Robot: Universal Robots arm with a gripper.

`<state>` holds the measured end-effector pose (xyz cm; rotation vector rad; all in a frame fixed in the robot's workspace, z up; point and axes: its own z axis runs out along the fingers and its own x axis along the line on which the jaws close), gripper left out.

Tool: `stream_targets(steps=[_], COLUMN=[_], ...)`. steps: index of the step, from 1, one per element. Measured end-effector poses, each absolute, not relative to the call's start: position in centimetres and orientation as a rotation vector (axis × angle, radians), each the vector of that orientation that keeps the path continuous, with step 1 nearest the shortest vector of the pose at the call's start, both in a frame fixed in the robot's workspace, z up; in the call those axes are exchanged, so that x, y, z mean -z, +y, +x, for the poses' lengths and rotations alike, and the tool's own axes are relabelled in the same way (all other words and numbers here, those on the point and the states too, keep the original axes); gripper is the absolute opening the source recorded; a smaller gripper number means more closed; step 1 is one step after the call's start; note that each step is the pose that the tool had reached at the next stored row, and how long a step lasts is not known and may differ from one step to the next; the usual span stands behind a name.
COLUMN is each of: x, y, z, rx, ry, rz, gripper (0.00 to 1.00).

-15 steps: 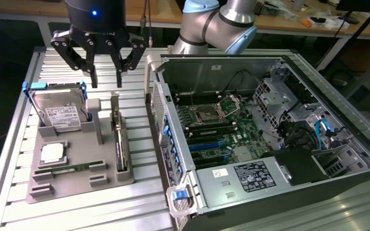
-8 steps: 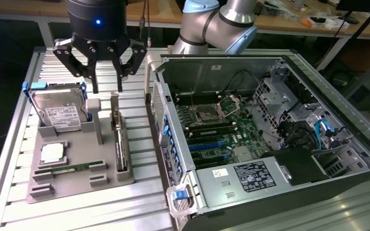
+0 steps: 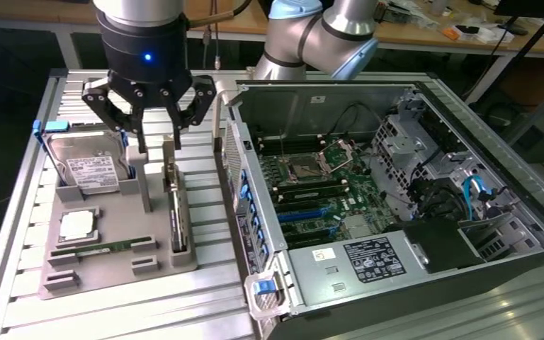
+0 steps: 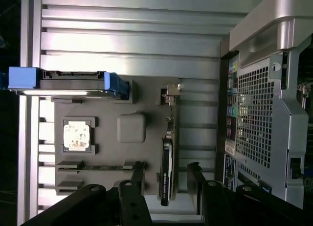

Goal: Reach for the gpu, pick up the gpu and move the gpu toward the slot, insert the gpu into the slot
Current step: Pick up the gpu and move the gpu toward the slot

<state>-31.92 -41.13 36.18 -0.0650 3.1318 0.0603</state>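
As the black gripper [image 3: 159,142] hovered with fingers spread wide above the thin dark gpu card [image 3: 176,212] standing on edge in its grey tray [image 3: 107,273], the reach looked underway, needing a square drop astride it.

LIGHT: diffuse, overhead | GLARE: bright bands on ribbed silver aluminium counter [image 4: 132,45] | SHADOW: black metal claw [image 4: 166,169] silhouetted; open grey steel computer case [image 3: 319,106] interior dim
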Motion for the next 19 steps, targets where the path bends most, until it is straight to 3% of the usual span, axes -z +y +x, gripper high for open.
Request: stream_targets(steps=[19], x=[-33.1], y=[-42.6], z=[-31.4], rx=[-0.060], ry=[3.131], rz=[-0.100], gripper=[0.48])
